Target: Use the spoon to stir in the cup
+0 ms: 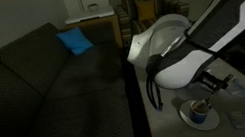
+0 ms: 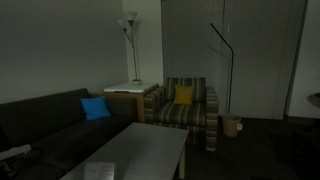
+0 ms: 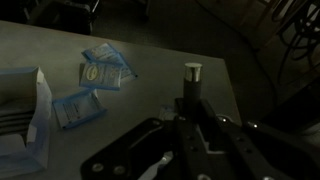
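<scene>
In an exterior view my gripper [image 1: 205, 86] hangs just above the small blue cup [image 1: 202, 110], which stands on a white saucer [image 1: 188, 118] on the table. In the wrist view the gripper [image 3: 190, 104] is shut on a dark upright rod with a pale round end, the spoon handle [image 3: 192, 72]. The spoon's bowl and the cup are hidden under the fingers. A pale patch [image 3: 150, 166] between the finger links may be the saucer.
Pale blue packets [image 3: 103, 73] and a pale blue boxy item [image 3: 28, 120] lie on the grey table [image 3: 160, 50]. A dark sofa [image 1: 37, 104] with a blue pillow [image 1: 75, 41] runs beside the table. A striped armchair [image 2: 188, 105] and floor lamp [image 2: 130, 30] stand further back.
</scene>
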Controlling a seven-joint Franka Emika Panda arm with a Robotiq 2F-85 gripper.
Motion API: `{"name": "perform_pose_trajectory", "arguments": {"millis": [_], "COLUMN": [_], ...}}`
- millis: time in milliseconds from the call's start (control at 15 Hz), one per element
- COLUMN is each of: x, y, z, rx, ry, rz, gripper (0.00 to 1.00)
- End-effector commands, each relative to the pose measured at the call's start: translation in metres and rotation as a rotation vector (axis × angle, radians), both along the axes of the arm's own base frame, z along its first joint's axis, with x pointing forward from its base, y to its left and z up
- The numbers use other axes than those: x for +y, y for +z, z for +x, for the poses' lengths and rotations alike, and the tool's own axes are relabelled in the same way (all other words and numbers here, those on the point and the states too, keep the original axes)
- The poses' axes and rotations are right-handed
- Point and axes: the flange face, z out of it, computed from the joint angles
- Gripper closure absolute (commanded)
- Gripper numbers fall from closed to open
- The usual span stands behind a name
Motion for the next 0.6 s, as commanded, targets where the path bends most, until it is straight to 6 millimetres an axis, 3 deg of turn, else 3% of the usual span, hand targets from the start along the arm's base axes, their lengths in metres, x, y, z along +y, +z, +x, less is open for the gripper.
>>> {"name": "perform_pose_trajectory", "arguments": {"millis": [0,533], "x": [0.0079,0.0081], "y": [0.0146,0.0143], "z": [-0.0083,-0.0151], "rx": [0.053,0.02], "ry": [-0.014,0.011], "rz": [-0.084,-0.167], "gripper": [0.96,0.96]}}
